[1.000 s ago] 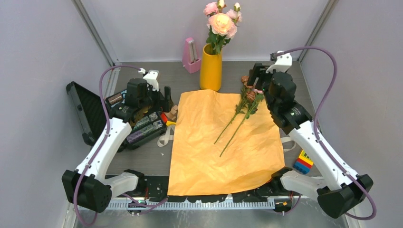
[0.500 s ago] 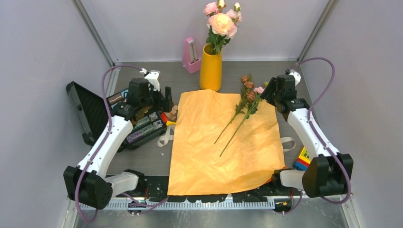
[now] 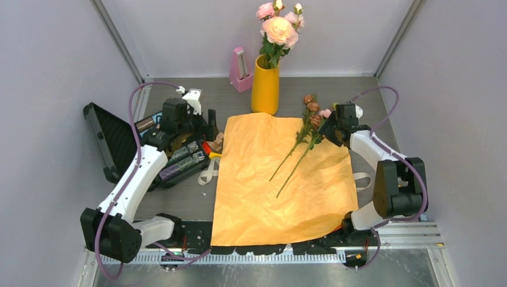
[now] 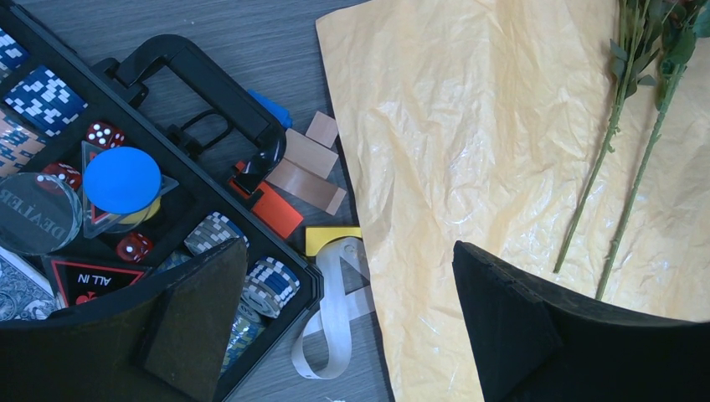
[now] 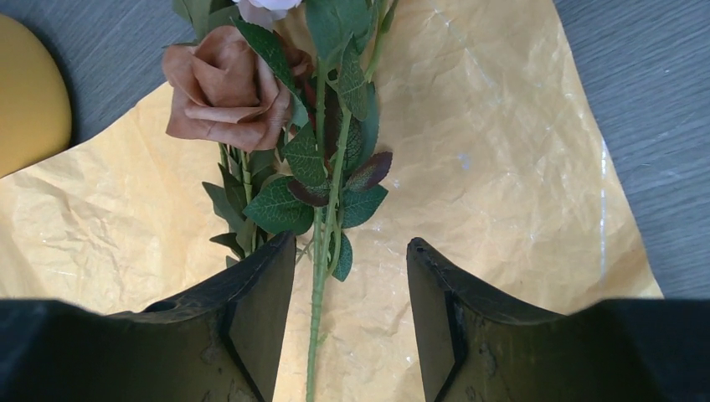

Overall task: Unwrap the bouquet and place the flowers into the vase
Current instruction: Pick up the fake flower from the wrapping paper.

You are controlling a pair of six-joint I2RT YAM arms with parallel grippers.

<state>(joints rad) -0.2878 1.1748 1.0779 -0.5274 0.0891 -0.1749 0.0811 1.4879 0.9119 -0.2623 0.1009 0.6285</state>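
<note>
The bouquet is undone. Its orange paper [image 3: 281, 179] lies flat on the table. Two loose flowers [image 3: 305, 140] lie across the paper's far right part, brownish heads [image 3: 311, 107] toward the back. The yellow-orange vase [image 3: 265, 86] stands behind the paper and holds several pink roses [image 3: 278, 28]. My right gripper [image 3: 326, 127] sits low at the leaves of the loose flowers. In the right wrist view it [image 5: 350, 247] is open, with one green stem [image 5: 316, 327] between the jaws near the left finger and a brown rose [image 5: 222, 88] ahead. My left gripper [image 4: 350, 251] hangs open over the paper's left edge.
An open black poker-chip case [image 3: 173, 158] with its lid [image 3: 107, 140] lies at the left. A beige ribbon [image 4: 335, 318] and small wooden and coloured blocks [image 4: 306, 163] lie beside it. A pink metronome [image 3: 240, 70] stands left of the vase. Coloured bricks [image 3: 381, 205] are at the right.
The right arm has folded down and brought its gripper low to the lying flowers, its jaws narrowing around a stem. The left arm has stayed put.
</note>
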